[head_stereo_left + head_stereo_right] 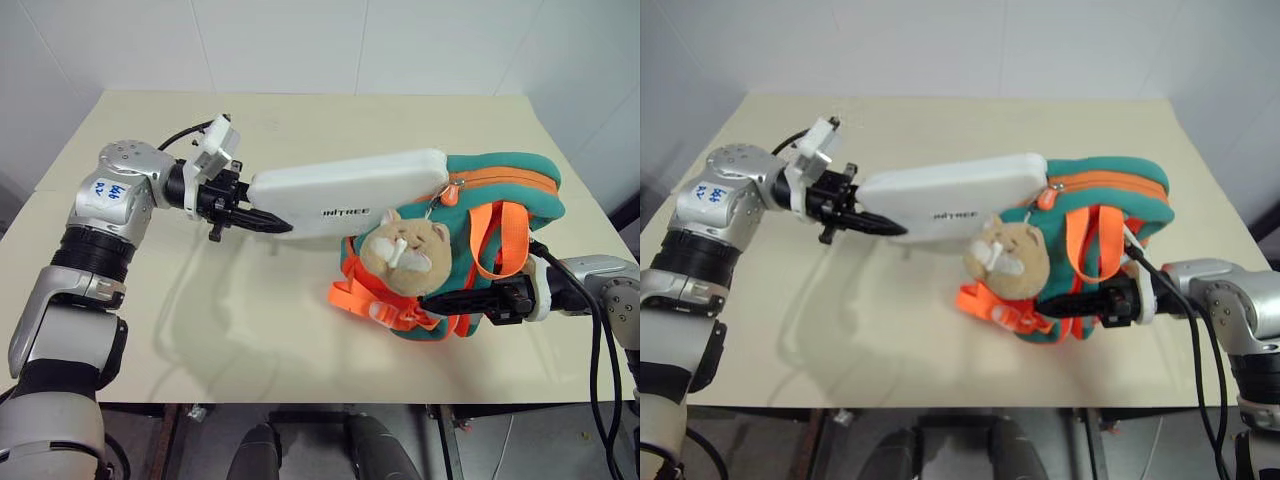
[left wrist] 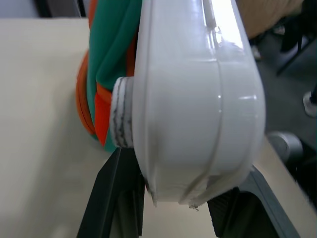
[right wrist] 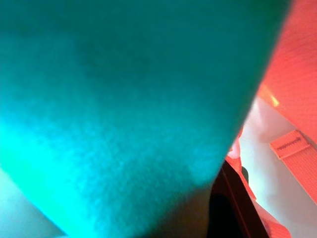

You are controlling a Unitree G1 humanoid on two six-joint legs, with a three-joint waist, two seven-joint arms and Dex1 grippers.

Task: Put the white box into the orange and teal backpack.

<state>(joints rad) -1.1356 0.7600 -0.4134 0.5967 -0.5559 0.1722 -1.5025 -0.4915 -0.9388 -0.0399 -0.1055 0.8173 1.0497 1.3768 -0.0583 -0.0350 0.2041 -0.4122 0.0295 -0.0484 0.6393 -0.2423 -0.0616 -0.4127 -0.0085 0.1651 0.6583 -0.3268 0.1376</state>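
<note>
White box [image 1: 345,192] looks stiff, smooth & light, left gripper [image 1: 262,222] clamping its end, far end entering orange and teal backpack [image 1: 500,185] near bench's right edge; right gripper [image 1: 455,300] pinching backpack fabric

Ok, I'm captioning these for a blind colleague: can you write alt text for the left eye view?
The left pincer holds one end of the white box, whose other end sits in the open top of the orange and teal backpack on a beige table. The right pincer grips the backpack's lower edge, beside a plush cat head.

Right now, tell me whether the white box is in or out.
Partly in: the white box has one end inside the orange and teal backpack; the rest sticks out.
</note>
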